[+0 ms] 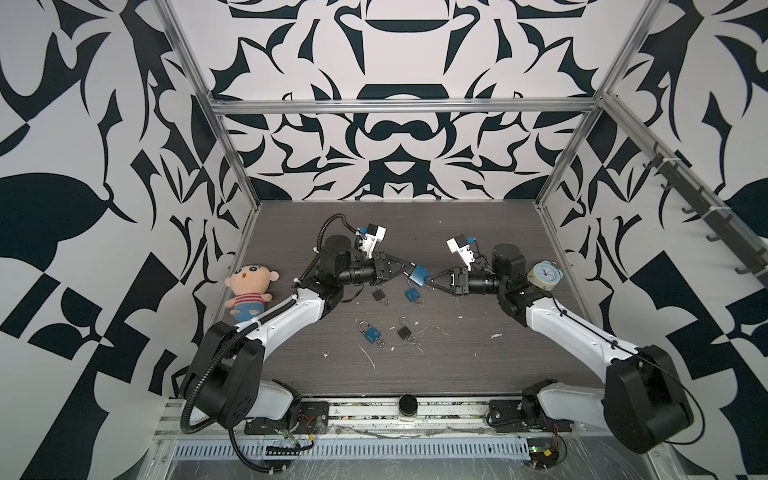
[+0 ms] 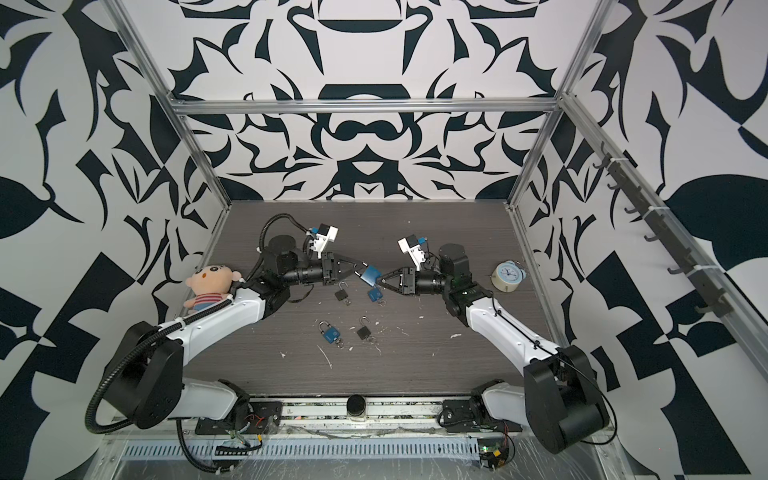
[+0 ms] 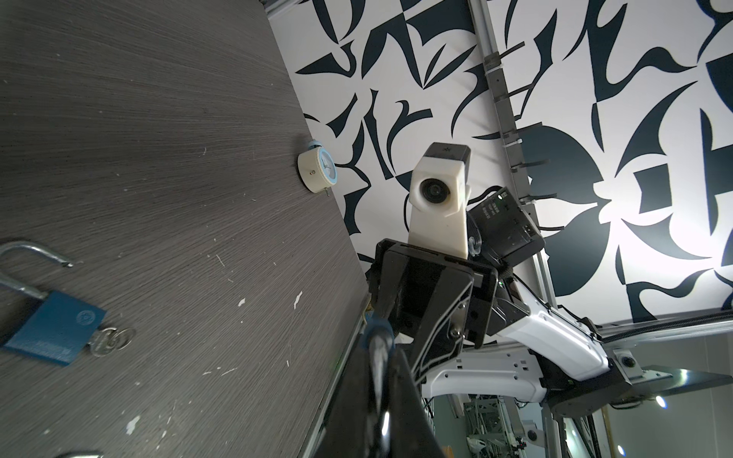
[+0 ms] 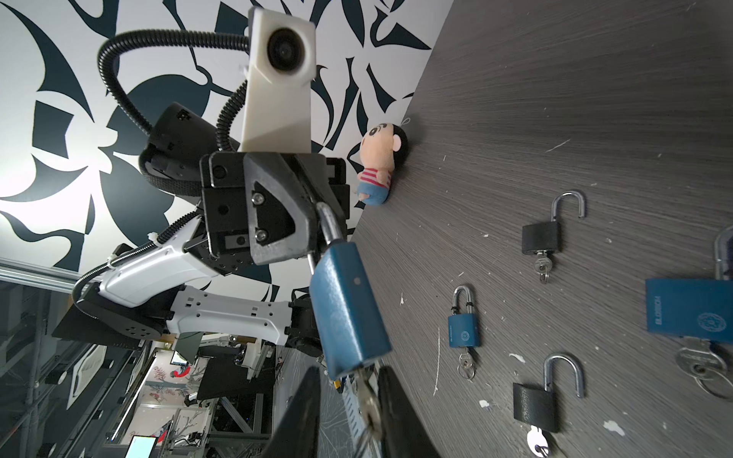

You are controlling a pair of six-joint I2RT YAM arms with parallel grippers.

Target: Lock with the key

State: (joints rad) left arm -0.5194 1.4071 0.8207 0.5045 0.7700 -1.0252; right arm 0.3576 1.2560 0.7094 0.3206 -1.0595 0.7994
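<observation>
Nearest on the table (image 1: 457,365), a closed blue lock (image 1: 371,334) and an open black lock (image 1: 403,332) are lying side by side; behind them a second black lock (image 1: 379,294) and a second blue lock (image 1: 412,294) are lying open. Just above those, over mid-table, the left gripper (image 1: 409,266) is clamping tight on the shackle (image 4: 329,222) of the padlock (image 1: 419,274), holding it in the air. The right gripper (image 1: 430,279) is keeping its jaws partly apart around the key (image 4: 369,400) in the padlock's bottom, one gap showing.

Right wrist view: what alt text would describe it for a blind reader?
The left pincer holds a blue metal padlock by its shackle, its silver key poking into the open right pincer. Four more padlocks lie on the dark wood-grain table.
</observation>
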